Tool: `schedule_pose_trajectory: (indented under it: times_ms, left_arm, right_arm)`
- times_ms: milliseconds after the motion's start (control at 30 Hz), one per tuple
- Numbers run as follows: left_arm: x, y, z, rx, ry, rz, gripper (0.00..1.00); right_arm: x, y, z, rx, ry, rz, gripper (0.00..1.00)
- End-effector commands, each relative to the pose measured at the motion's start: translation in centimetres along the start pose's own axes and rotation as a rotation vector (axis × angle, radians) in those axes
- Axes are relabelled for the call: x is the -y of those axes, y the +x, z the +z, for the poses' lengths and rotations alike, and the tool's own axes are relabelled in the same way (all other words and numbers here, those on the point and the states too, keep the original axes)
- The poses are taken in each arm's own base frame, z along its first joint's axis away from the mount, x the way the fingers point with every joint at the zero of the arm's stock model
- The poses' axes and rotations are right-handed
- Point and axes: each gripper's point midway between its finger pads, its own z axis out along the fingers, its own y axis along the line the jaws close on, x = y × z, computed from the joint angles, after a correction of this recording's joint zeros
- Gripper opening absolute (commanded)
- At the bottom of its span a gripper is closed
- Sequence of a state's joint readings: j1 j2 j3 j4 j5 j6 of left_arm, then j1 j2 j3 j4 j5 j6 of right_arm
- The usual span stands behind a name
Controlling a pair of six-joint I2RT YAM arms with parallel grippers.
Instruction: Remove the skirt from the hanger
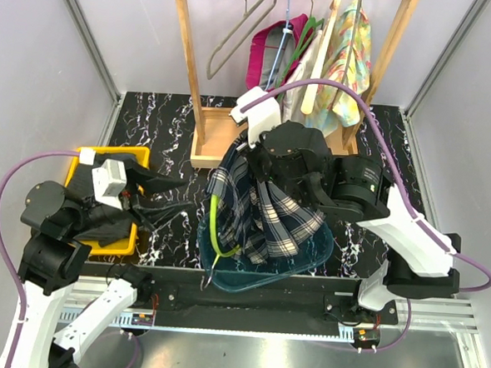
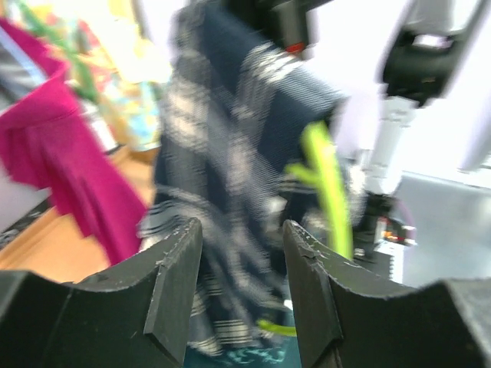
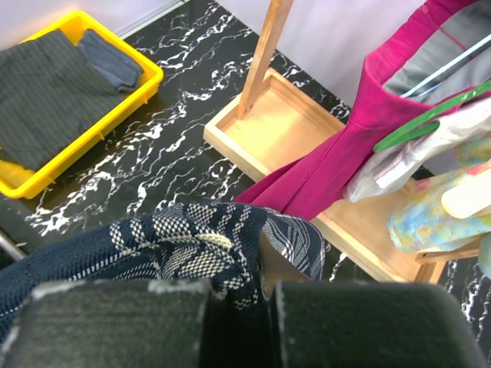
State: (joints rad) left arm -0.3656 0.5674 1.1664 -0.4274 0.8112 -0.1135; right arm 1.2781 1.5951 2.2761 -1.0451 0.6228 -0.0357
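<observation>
R gripper [image 3: 244,295] pinched on skirt [image 1: 260,210] top, held over counter [image 1: 174,121] centre. Green hanger [image 1: 215,224] at skirt's 8 o'clock. L gripper [image 2: 242,227] wide, near skirt's 9 o'clock.

The skirt [image 1: 260,210] is soft woven cloth, navy checked with white, its weave coarse enough to show thread by thread in the right wrist view, and the hanger [image 1: 215,225] is smooth, glossy lime plastic. The bench [image 1: 161,125] has a polished black stone look veined with white, the rack [image 1: 187,55] is pale, smooth, bare wood, and the tray [image 3: 115,115] is shiny yellow plastic with matt grey ribbed cloth [image 3: 46,84] in it. The left claw [image 2: 242,230] and right claw [image 3: 242,295] are matt black plastic, rough and scuffed pale along their edges.
</observation>
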Motion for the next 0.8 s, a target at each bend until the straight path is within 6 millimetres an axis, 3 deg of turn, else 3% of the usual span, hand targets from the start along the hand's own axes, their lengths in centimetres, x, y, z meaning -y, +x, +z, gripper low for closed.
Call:
schedule_pose_trajectory:
  times_ms: [0,233,400,500,567,767]
  left_arm:
    - [3.8,-2.0,-1.0,0.023,0.151,-0.031,0.51]
    - [3.6,-1.4,-1.6,0.020,0.094,-0.028,0.52]
    - [0.3,-0.3,-1.7,0.043,-0.081,0.033,0.53]
    - [-1.9,0.4,-1.8,0.047,-0.195,0.038,0.63]
    - [-2.7,0.9,-1.9,0.039,-0.226,0.058,0.78]
    - [-3.9,3.5,-0.8,0.006,-0.219,0.018,0.73]
  right_arm:
    - [1.5,-3.8,-0.6,0.116,0.063,0.043,0.00]
    - [1.0,-4.6,0.0,0.125,0.052,0.027,0.00]
    - [0.8,-4.7,-0.1,0.127,0.044,0.020,0.00]
    - [0.9,-4.7,-0.1,0.128,0.047,0.016,0.00]
    - [1.0,-4.8,-0.2,0.130,0.049,0.017,0.00]
    - [0.8,-4.7,0.1,0.126,0.044,0.011,0.00]
